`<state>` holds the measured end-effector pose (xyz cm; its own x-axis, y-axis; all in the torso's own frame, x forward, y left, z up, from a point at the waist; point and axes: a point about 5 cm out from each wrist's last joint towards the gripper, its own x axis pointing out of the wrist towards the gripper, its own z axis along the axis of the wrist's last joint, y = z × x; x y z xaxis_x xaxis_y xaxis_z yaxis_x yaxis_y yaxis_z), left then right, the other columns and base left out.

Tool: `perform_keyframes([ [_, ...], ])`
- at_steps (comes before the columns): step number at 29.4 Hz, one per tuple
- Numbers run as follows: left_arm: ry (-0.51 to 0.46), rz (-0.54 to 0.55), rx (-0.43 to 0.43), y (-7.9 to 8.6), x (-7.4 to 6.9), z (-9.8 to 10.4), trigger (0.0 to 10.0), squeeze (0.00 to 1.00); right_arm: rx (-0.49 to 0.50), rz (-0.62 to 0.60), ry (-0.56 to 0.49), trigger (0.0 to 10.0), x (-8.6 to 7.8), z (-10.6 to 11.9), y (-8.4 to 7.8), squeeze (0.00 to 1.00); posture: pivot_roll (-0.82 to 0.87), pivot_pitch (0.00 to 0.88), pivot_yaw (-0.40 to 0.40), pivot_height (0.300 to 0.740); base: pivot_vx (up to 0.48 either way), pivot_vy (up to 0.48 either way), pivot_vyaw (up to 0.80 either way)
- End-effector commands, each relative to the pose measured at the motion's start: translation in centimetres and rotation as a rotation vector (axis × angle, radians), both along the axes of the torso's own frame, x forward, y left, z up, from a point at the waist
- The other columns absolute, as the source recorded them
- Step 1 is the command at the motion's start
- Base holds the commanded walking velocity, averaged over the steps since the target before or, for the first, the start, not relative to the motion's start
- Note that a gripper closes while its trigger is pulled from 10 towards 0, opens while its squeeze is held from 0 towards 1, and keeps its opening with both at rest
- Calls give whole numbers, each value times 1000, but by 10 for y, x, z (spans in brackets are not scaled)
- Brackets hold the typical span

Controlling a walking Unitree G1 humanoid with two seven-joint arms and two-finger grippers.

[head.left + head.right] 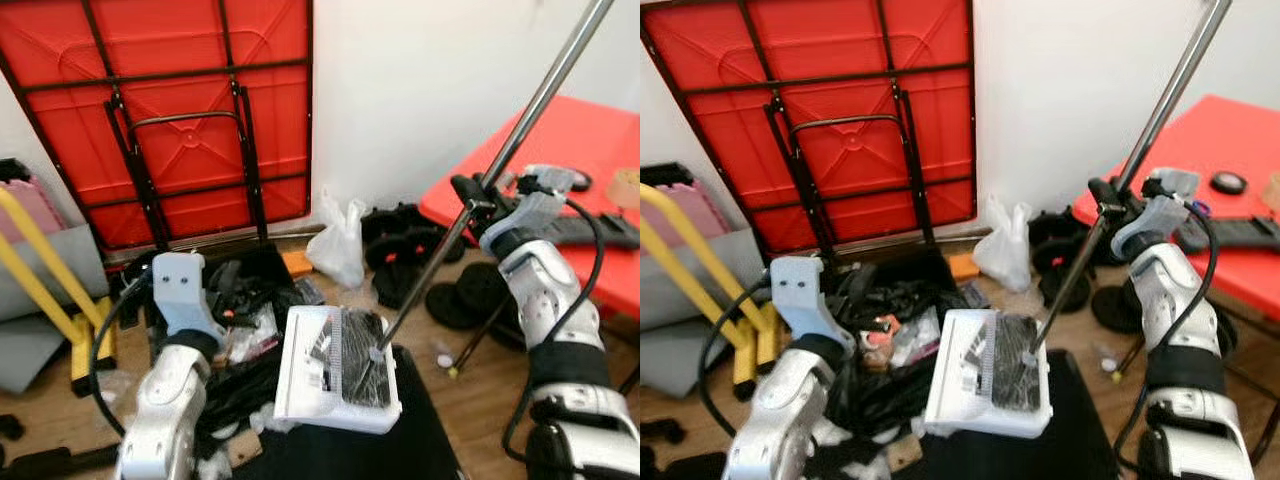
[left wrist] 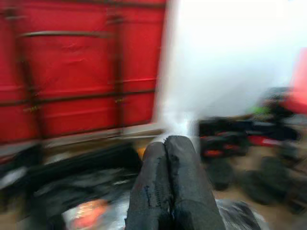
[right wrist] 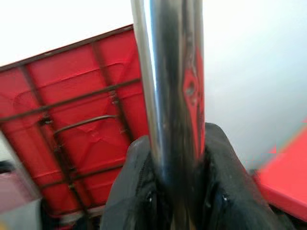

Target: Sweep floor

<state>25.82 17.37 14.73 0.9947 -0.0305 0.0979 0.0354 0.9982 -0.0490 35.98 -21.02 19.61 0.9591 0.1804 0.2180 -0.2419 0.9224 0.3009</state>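
Observation:
My right gripper (image 1: 468,192) is shut on the shiny metal broom handle (image 1: 520,130), which slants from the upper right down to the black brush head (image 1: 362,370). The brush head rests inside a white dustpan (image 1: 305,375) that hangs above a black mat (image 1: 420,445) in front of me. In the right wrist view the black fingers (image 3: 139,191) clamp the handle (image 3: 170,96) on both sides. My left gripper (image 2: 168,158) is shut with nothing in it, held up over a pile of black clutter (image 1: 245,300); its white wrist (image 1: 182,290) shows at the lower left.
A folded red table (image 1: 170,110) leans on the white wall. A red table (image 1: 580,180) stands at the right with black items below it. A white plastic bag (image 1: 340,240) lies by the wall. A yellow frame (image 1: 40,270) stands at the left.

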Motion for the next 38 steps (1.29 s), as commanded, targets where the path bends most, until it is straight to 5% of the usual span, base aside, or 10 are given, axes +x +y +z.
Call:
perform_keyframes([
  [1,-10,-21,-12,-5,1,2,10000,0,53,20,-56,10000,0,12,1,0,-121,0,-44,740,368,0,0],
  [22,-4,-20,-19,-6,-1,1,10000,0,17,96,-45,10000,-5,10,9,0,-131,0,-41,740,364,0,437],
  [38,12,-106,-39,-25,-15,6,10000,0,-67,113,-7,10000,-9,8,11,0,-118,59,-49,740,0,0,496],
])
